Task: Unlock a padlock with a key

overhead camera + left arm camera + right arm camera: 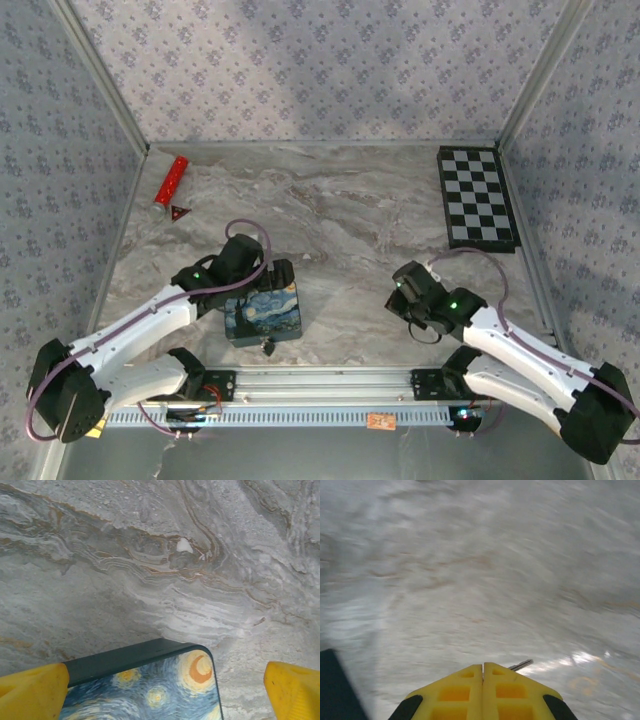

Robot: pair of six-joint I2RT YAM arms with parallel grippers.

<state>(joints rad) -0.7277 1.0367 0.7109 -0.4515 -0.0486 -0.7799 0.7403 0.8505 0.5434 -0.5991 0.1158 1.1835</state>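
Blackish metal with a small silvery part: the padlock [268, 346] is a tiny lump, far smaller than the blue painted tin [265, 312] with its swirling yellow-and-blue night-sky picture. It lies on the marbled grey counter [350, 220] right at the tin's near edge, touching it or nearly so. In the overhead view it is too small to tell which way it points or how its long axis runs.

The left tool [165, 690] hangs over the tin's far corner with its yellow fingers [32, 692] spread wide, one on each side of that corner and holding nothing.

The right tool [483, 666] sits well to the right of the tin, apart from the padlock. Its yellow fingers are pressed together, gripping the key [521, 665]. Just the key's thin silvery tip shows, poking out past the fingertips and slanting away to their right.

Far beyond the tin, at the counter's back left, lie a red cylinder [170, 182] and a small dark-red triangle [180, 211]
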